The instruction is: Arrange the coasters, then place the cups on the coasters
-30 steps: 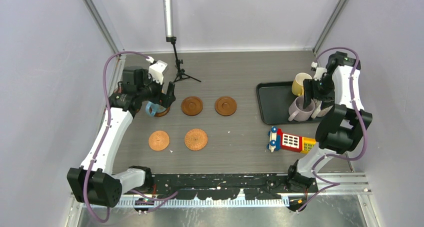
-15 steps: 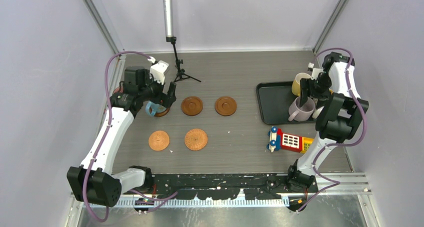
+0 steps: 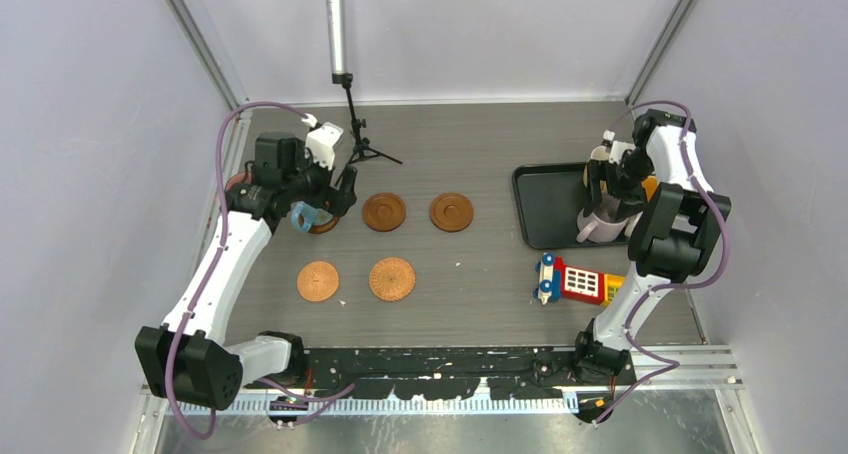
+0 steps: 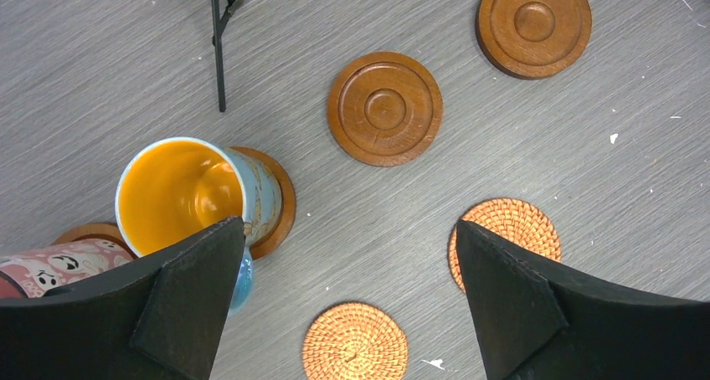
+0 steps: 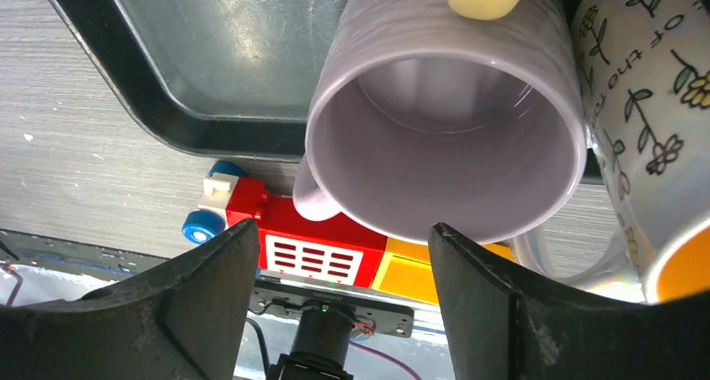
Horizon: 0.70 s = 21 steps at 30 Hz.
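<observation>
A blue cup (image 4: 180, 192) with an orange inside stands on a dark ringed coaster (image 4: 283, 206). My left gripper (image 4: 350, 229) hangs open just above and beside it, and its left finger overlaps the cup's rim and handle. A pink cup (image 4: 46, 264) stands on another coaster (image 4: 88, 231) at the left edge. Two dark coasters (image 4: 385, 108) (image 4: 534, 24) and two woven coasters (image 4: 355, 342) (image 4: 512, 223) lie bare. My right gripper (image 5: 343, 229) is open above the tray, with the lilac cup (image 5: 444, 129) just ahead of its tips. Beside that cup stand a flowered white cup (image 5: 653, 129) and a yellow cup (image 3: 598, 161).
The black tray (image 3: 545, 209) sits at the right. A colourful toy phone (image 3: 580, 280) lies in front of it. A small black tripod (image 3: 362, 146) with a pole stands at the back, near the left arm.
My right gripper has come down lower over the tray, above the lilac cup. The left gripper has shifted slightly by the blue cup.
</observation>
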Motion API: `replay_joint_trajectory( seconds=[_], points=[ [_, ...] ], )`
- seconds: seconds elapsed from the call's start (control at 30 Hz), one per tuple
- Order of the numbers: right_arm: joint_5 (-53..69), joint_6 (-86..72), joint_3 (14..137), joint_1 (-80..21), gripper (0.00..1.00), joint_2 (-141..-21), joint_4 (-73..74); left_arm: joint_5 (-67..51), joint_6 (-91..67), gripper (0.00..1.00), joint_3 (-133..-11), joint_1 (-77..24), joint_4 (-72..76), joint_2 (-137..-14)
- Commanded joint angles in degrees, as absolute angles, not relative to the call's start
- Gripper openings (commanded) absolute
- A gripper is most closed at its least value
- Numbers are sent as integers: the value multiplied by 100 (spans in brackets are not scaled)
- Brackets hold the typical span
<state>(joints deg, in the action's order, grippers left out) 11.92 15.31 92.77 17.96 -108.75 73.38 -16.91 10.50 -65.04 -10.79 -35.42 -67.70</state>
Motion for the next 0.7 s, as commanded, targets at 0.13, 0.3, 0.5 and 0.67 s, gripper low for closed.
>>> replay_joint_trajectory(
  seconds=[0.13, 0.3, 0.5, 0.67],
  points=[
    [613, 1708, 9384, 2212, 78, -10290, 7632, -1606, 928, 100, -6665, -1159, -3291, -6742],
    [343, 1599, 9245, 2259, 79, -10328, 7297, -1591, 883, 100, -6612, -1206, -3209, -6763],
    [726, 1444, 9305, 2251, 79, -10660, 7049, -1546, 862, 100, -6611, -1216, -3185, -6768],
    [998, 1397, 9308, 2192, 79, -10791, 6938, -1529, 862, 100, -6571, -1222, -3202, -6724]
  ],
)
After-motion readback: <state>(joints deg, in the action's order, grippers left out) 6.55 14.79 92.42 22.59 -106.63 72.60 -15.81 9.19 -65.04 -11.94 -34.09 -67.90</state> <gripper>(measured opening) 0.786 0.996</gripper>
